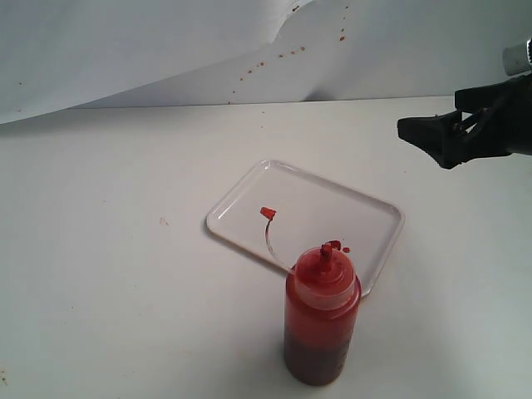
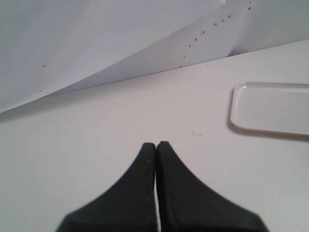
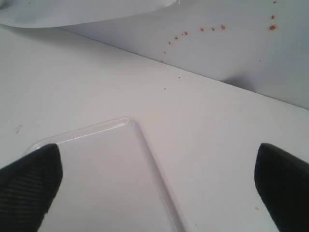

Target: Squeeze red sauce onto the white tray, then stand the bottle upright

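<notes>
The bottle (image 1: 322, 320) stands upright on the table just in front of the white tray (image 1: 366, 208), its red cone nozzle up. Its small red cap (image 1: 267, 213) hangs over the tray on a thin clear tether. A few small drops of red sauce (image 1: 341, 247) lie on the tray near the nozzle. My right gripper (image 1: 426, 133) hovers high at the right, beyond the tray, open with nothing between its fingers (image 3: 34, 181). The tray's corner (image 3: 120, 122) shows below it. My left gripper (image 2: 156, 145) is shut and empty over bare table, with the tray's edge (image 2: 236, 108) off to one side.
A white paper backdrop (image 1: 166, 50) with tiny dried reddish specks (image 1: 283, 56) curves up behind the table. The white tabletop (image 1: 100, 274) stretches to the left of the tray and bottle.
</notes>
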Available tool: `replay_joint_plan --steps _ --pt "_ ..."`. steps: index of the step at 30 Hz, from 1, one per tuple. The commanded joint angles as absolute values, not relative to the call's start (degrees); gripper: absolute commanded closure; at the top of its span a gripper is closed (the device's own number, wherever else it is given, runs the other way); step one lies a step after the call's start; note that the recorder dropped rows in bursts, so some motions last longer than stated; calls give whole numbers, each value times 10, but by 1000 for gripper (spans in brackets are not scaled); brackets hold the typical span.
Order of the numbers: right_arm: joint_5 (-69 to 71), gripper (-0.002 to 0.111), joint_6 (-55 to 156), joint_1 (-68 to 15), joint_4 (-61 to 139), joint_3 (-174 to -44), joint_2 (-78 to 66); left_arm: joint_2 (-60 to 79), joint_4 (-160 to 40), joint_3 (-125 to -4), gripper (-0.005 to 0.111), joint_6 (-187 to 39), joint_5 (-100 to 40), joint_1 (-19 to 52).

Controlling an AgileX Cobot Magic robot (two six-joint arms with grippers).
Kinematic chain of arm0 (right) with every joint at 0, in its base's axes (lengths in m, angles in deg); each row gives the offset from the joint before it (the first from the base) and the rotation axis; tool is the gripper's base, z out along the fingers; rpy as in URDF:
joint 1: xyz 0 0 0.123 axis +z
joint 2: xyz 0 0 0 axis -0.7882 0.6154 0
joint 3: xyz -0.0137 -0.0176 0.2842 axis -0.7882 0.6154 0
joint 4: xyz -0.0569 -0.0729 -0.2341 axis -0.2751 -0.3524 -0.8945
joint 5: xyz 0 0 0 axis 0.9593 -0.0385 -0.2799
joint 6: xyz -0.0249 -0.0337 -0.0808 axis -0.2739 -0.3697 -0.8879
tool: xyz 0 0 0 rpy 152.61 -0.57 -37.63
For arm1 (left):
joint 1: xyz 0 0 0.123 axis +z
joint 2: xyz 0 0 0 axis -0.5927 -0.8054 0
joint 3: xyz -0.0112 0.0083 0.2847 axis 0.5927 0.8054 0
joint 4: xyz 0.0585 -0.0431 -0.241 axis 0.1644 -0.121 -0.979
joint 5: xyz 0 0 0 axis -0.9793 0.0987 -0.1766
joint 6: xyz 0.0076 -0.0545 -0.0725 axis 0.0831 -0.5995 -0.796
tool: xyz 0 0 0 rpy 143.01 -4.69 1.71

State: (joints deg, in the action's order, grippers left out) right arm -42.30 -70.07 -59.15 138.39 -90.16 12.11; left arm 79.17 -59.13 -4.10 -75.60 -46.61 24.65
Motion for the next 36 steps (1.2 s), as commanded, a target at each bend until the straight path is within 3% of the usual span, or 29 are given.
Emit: replay_joint_plan --steps 1,14,36 --pt "-430 3 -698 -594 1387 -906 121 794 -589 -38 107 -760 -466 248" --pt "-430 3 -698 -594 1387 -906 121 794 -599 -38 107 -836 -469 317" --pt "-430 3 -698 -594 1387 -906 121 794 -599 -38 107 -836 -463 321"
